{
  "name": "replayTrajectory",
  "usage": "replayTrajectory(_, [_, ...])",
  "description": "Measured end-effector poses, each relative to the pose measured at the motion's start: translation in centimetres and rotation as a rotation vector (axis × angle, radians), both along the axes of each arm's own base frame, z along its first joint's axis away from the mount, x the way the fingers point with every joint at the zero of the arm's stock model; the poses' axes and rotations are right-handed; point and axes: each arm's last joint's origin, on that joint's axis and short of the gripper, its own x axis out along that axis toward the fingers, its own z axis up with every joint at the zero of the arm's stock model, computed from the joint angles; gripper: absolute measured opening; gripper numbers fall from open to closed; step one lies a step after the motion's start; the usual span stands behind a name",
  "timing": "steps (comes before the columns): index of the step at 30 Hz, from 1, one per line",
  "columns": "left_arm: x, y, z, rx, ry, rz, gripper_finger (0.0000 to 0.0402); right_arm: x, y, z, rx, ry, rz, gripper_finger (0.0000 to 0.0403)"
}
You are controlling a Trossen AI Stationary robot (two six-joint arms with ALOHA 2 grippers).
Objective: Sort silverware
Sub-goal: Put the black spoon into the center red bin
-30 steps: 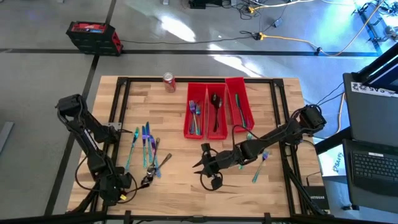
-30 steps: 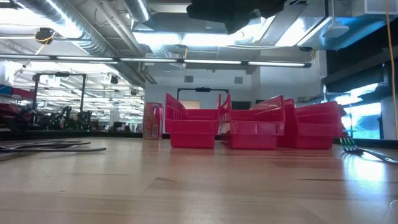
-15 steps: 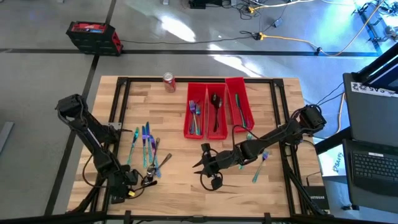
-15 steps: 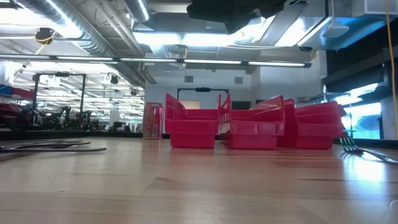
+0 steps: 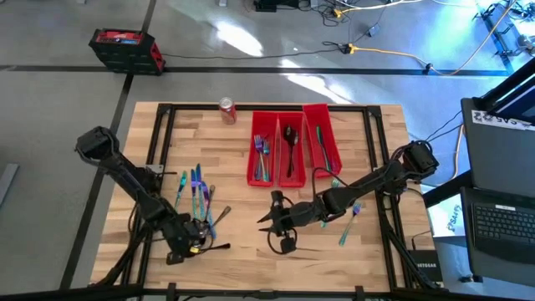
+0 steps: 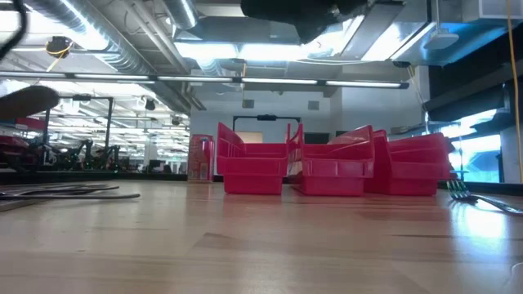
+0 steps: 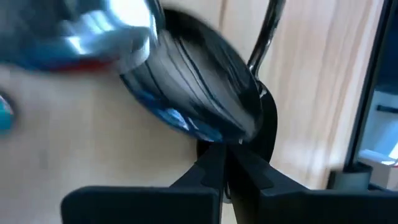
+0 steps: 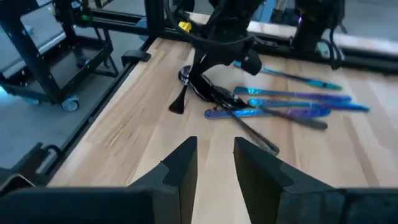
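Dark spoon (image 7: 199, 93) pinched in closed left end effector (image 5: 194, 245) near table (image 5: 242, 242) front-left | loose silverware (image 5: 194, 191) beside it | right end effector (image 5: 278, 226) part-open, empty, front-centre | more in red bins (image 5: 292, 150), back edge

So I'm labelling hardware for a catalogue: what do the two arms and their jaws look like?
Both arms are black with thick rounded joints and thin black cables looped along them. The left gripper shows a small yellow spot beside it. The right gripper ends in two flat, matte black wedge-shaped fingers.
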Motion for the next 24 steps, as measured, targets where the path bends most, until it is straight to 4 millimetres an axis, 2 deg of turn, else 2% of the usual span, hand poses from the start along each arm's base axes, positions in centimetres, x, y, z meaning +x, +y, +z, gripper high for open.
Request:
replayTrajectory(9, [3.2,2.3,0.4,0.014,-0.163,0.038,0.0,-0.7,0.3,-0.9,0.049,0.13,0.021,0.0089])
replayTrajectory(14, [4.1,2.8,0.4,-0.025,-0.167,0.06,0.0,-1.1,0.9,-1.2,0.137,0.201,0.063,0.0089])
replayTrajectory(19, [4.2,1.8,-0.8,-0.088,-0.116,0.022,0.0,-2.4,2.3,-1.9,0.151,0.314,0.089,0.0089])
replayTrajectory(24, [4.4,0.3,-1.6,-0.125,-0.116,-0.014,0.0,-3.0,3.6,-1.8,0.207,0.314,0.096,0.0089])
